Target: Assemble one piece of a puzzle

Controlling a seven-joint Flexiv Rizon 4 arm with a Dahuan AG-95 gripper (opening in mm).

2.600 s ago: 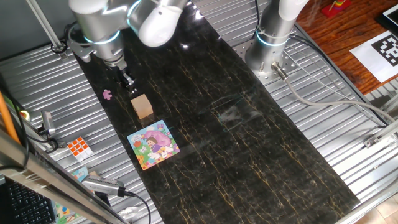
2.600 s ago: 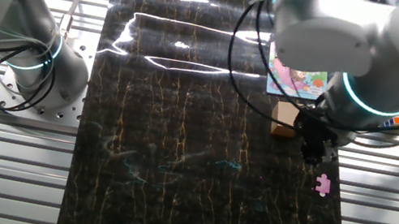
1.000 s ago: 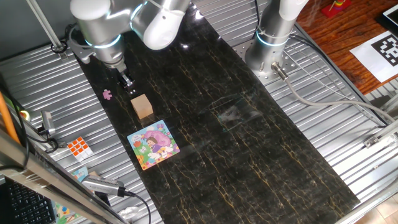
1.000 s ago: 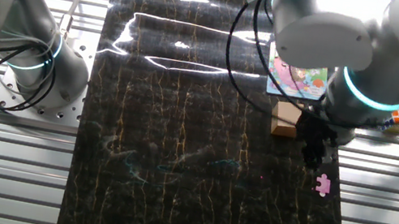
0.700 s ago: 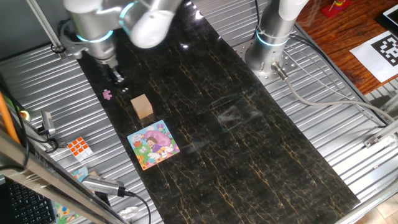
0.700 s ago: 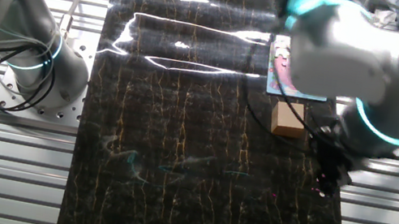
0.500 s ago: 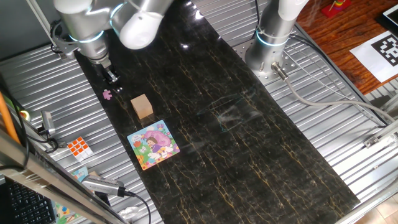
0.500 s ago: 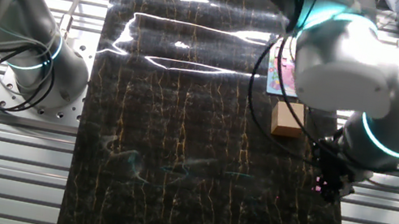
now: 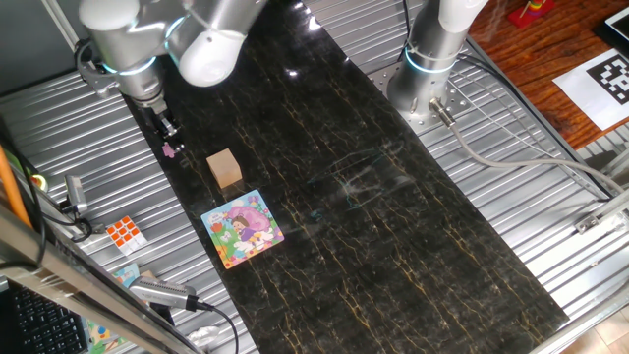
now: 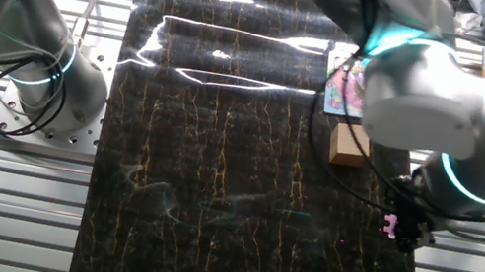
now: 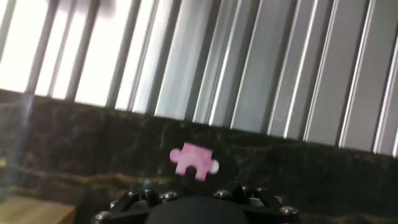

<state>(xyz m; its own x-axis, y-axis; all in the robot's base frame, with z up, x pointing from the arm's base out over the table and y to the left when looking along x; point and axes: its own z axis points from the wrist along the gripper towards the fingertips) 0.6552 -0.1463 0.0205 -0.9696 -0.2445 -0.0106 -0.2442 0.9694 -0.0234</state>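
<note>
Jaws point(image 9: 169, 138) low over dark marbled surface point(image 9: 393, 226), right above tiny pink flat puzzle piece point(image 9: 172, 149); how far open, cannot tell. Hand view: piece point(image 11: 193, 161) lies flat just ahead of jaws, near edge of ribbed metal. Tan wooden block point(image 9: 224, 168) near jaws; square mostly light-blue-edged cartoon jigsaw board point(image 9: 243, 227) further off beyond block.

tan block point(image 9: 224, 168), Rubik's cube point(image 9: 124, 233), dark mat point(image 9: 393, 246)
</note>
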